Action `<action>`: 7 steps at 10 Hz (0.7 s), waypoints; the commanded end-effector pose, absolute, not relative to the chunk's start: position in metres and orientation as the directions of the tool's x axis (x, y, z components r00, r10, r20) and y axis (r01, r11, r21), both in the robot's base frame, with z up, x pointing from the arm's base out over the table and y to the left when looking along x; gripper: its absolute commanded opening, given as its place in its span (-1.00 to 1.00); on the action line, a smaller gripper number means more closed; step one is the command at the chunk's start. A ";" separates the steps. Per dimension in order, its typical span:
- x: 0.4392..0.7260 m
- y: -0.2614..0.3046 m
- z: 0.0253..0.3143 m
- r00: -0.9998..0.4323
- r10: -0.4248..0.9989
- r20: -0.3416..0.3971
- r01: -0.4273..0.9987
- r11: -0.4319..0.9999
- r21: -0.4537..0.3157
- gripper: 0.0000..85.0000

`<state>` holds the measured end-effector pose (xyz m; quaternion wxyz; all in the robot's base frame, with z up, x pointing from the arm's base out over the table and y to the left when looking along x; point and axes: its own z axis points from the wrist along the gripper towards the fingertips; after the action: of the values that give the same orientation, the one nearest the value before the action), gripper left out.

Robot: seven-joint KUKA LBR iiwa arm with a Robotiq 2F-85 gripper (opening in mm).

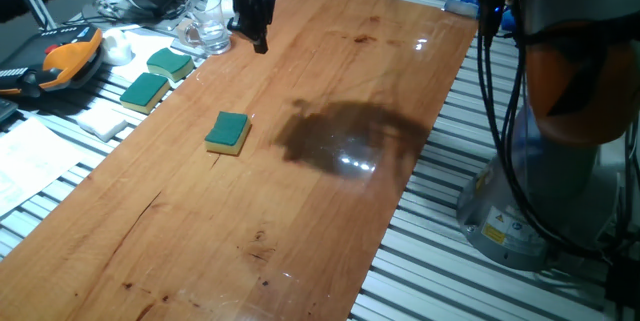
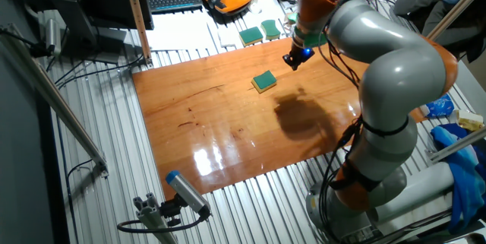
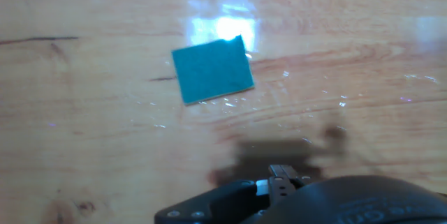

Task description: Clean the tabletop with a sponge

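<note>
The sponge (image 1: pixel 228 133), green on top with a yellow foam body, lies flat on the reddish-brown tabletop (image 1: pixel 330 211) near its left long edge. It also shows in the other fixed view (image 2: pixel 264 81) and in the hand view (image 3: pixel 211 70). My gripper (image 1: pixel 259 41) hangs above the board, apart from the sponge and beyond it toward the far end; it shows in the other fixed view (image 2: pixel 293 60) too. It holds nothing. Its dark fingers are shut. The hand view shows the hand's dark body (image 3: pixel 300 199) and the fingertips.
Off the board on the ribbed frame lie two more green pads (image 1: pixel 145 91) (image 1: pixel 170 62), a white foam block (image 1: pixel 100 119), a glass (image 1: pixel 208 23) and an orange pendant (image 1: pixel 62 61). The arm's base (image 1: pixel 540 191) stands beside the right long edge.
</note>
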<state>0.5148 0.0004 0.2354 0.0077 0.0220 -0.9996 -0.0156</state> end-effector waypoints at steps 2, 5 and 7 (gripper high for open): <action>0.515 0.001 0.236 -0.996 -0.069 0.063 -0.068 0.998 0.012 -1.00; 0.515 0.001 0.236 -0.998 -0.037 0.054 -0.036 0.999 0.026 -1.00; 0.515 0.001 0.236 -0.999 -0.012 0.049 -0.013 1.000 -0.013 -0.60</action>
<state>0.5161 0.0020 0.2341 0.0223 0.0042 -0.9997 0.0054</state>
